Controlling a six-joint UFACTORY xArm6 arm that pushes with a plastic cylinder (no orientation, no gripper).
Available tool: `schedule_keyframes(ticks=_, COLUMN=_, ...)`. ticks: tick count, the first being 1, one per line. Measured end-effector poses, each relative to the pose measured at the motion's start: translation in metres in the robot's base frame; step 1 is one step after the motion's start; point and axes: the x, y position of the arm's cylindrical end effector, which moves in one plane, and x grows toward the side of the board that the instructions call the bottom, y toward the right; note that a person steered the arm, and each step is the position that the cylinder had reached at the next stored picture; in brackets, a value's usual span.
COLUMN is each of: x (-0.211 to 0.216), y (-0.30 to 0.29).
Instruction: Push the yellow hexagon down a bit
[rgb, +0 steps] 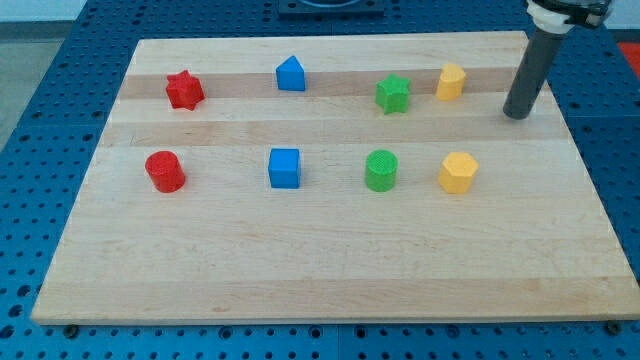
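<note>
Yellow hexagon (458, 172) sits on the desk (320, 270) below and to the view's left of my tip (516, 115), well apart from it, upright. No gripper on this rig, only a dark rod; my tip rests on the wood near the view's right edge, touching no block. Nearest to my tip, just to its left: a second yellow block (450, 82), shape unclear. Further left along that upper row: green star (393, 94), blue block with peaked top (290, 74), red star (184, 90). Lower row, left of the hexagon: green cylinder (381, 170), blue cube (284, 168), red cylinder (165, 171).
</note>
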Motion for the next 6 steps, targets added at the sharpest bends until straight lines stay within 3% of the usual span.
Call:
schedule_keyframes(ticks=3, x=0.024, y=-0.024)
schedule_keyframes(ticks=4, x=0.024, y=-0.041)
schedule_keyframes(ticks=5, x=0.040, y=-0.098)
schedule_keyframes(ticks=6, x=0.040, y=-0.098)
